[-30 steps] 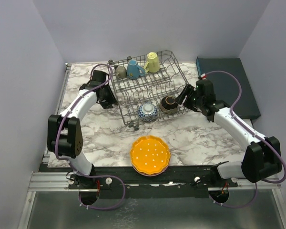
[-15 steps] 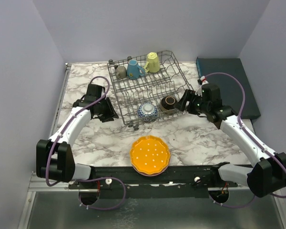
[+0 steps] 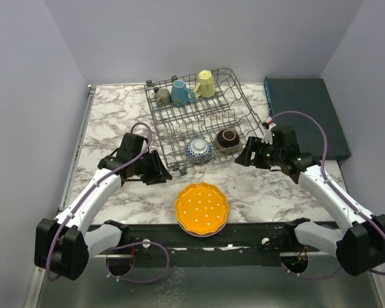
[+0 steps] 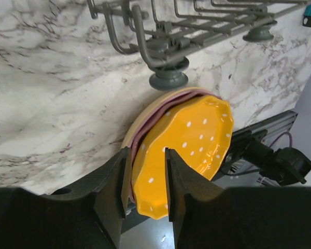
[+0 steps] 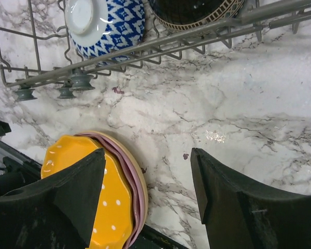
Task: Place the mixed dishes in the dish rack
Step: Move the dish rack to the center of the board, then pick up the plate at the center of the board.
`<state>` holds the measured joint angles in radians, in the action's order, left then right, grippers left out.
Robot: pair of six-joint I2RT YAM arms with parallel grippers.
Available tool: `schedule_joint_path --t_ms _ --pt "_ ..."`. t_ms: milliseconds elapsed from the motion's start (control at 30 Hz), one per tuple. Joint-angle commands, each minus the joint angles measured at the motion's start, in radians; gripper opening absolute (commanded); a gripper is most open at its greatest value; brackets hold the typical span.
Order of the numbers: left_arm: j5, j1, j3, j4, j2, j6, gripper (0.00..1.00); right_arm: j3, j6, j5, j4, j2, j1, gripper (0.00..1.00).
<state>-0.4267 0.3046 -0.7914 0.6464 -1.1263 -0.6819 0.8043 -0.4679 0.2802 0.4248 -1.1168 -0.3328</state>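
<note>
Left gripper (image 4: 146, 155): fingers a narrow gap apart, nothing between them, lined up on the near rim of the orange plate (image 4: 189, 137) at lower centre of the left wrist view. Right gripper (image 5: 147, 161): jaws spread wide and empty, hanging over bare marble table (image 5: 238, 104) to the right of the plates.

The orange plate sat on top of a pink plate (image 5: 128, 158). A paler rim showed under that, possibly a third plate, hard to tell. The stack lay at bottom centre of the top view, just in front of the dish rack (image 5: 160, 42).

In the rack: blue-white bowl (image 3: 199, 150) and dark brown bowl (image 3: 227, 138) at its near edge, yellow mug (image 3: 205, 82), blue mug (image 3: 179, 93) and grey-olive mug (image 3: 163, 96) at its far edge.

The step looked like the left arm going for the orange plate. To do it well:
- put one finger under the scalloped rim and one on top
- pinch the top plate only
- lift before moving sideways so the pink plate wasn't dragged
- tip the plate upright and slot it between the free middle tines, clear of the bowls
- keep the right arm out of that path
</note>
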Motion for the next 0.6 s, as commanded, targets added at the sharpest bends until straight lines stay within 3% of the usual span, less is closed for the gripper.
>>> schedule_joint_path --t_ms 0,333,567 --pt "-0.018 0.062 0.067 0.004 0.086 -0.116 0.38 -0.028 0.009 0.055 0.032 0.038 0.0 0.72" --pt "0.197 0.31 0.166 0.028 0.166 -0.284 0.38 -0.059 -0.007 0.139 -0.006 0.015 -0.002 0.73" --pt "0.277 0.382 0.229 0.027 0.191 -0.359 0.38 -0.077 -0.008 0.162 -0.022 -0.016 -0.005 0.73"
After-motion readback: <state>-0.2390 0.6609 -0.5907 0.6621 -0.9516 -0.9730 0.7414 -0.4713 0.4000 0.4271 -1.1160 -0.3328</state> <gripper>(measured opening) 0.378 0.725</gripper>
